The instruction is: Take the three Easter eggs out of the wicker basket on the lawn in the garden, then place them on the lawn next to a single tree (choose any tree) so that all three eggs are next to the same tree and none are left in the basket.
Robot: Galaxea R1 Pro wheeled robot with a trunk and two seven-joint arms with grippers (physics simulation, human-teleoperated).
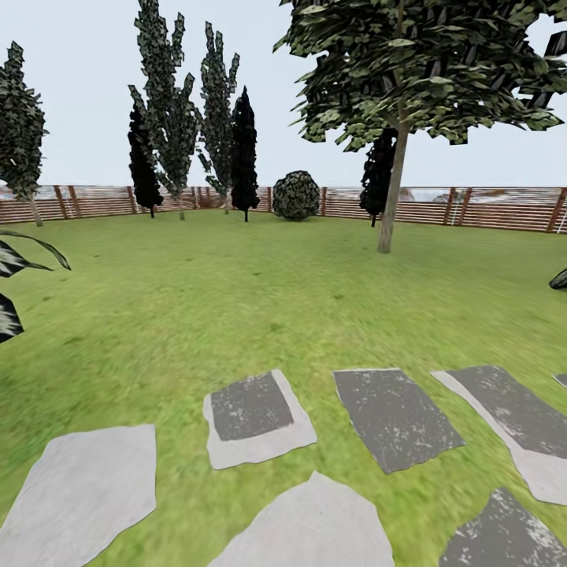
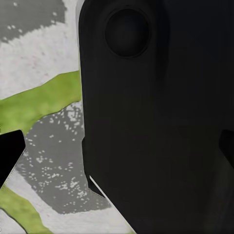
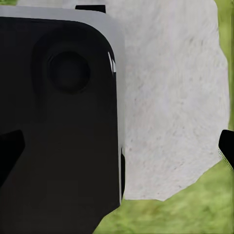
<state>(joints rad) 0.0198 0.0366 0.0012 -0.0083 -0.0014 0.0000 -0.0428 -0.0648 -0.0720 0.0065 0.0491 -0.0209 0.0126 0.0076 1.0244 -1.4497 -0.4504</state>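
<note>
Lawn (image 1: 236, 299) with stepping stones (image 1: 252, 417); tree (image 1: 391, 197) near fence (image 1: 488, 209)

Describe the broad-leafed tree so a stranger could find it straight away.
Follow the brown slat fence along the far edge of the lawn to its right half. The tree stands on the grass just before it. Unlike the dark narrow cypresses and the round bush, it has a bare pale trunk under a wide canopy.

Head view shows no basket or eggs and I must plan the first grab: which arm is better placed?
Neither yet. The tree stands ahead to the right on the lawn, beyond the stepping stones. Both wrist cameras look down at slabs past dark robot parts. If the tree is approached head-on, the right arm would likely be nearer.
</note>
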